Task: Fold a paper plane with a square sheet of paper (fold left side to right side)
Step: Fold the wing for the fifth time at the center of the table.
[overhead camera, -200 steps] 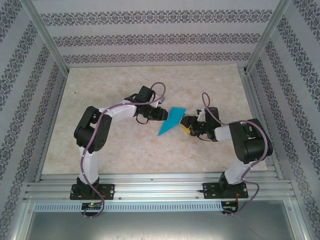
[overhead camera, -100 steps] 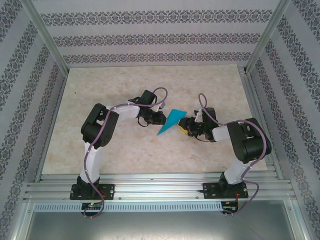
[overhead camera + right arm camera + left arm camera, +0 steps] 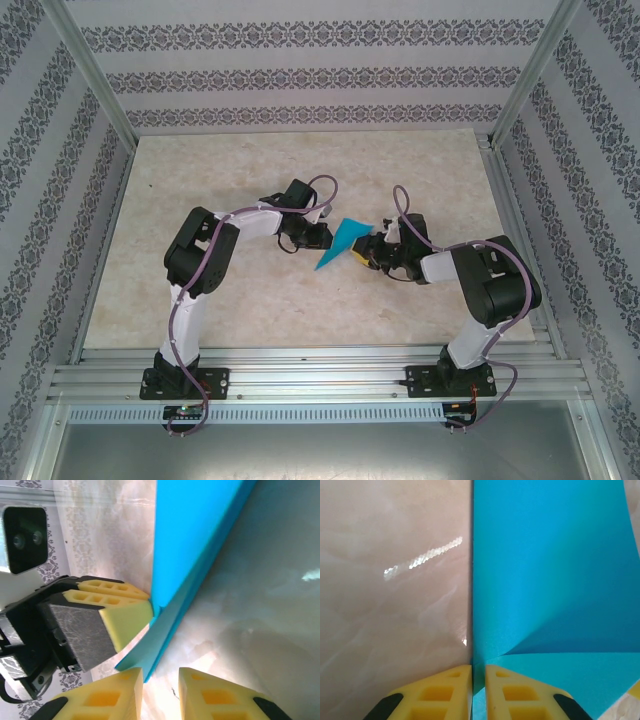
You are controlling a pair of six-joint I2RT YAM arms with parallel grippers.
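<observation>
The cyan-blue sheet of paper [image 3: 345, 241] is folded into a narrow pointed shape and lies mid-table between the two grippers, one flap lifted. My left gripper [image 3: 322, 237] is at its left edge. In the left wrist view the yellow fingers [image 3: 445, 690] are closing on the paper's edge [image 3: 545, 580], with blue showing in the thin gap at the gripper [image 3: 478, 668]. My right gripper [image 3: 372, 250] is at the paper's right side. Its jaws [image 3: 161, 673] stand a little apart, and the paper's lower corner [image 3: 150, 665] is beside the left finger, not pinched.
The table [image 3: 200, 300] is pale marble-patterned board inside an aluminium frame with patterned walls. The left gripper's body [image 3: 75, 630] shows close in front of the right wrist camera. Open tabletop lies all round the paper.
The left gripper is closing on the paper's left edge. The right gripper has moved left toward the paper, and its jaws have narrowed. The paper now looks narrower from above.
</observation>
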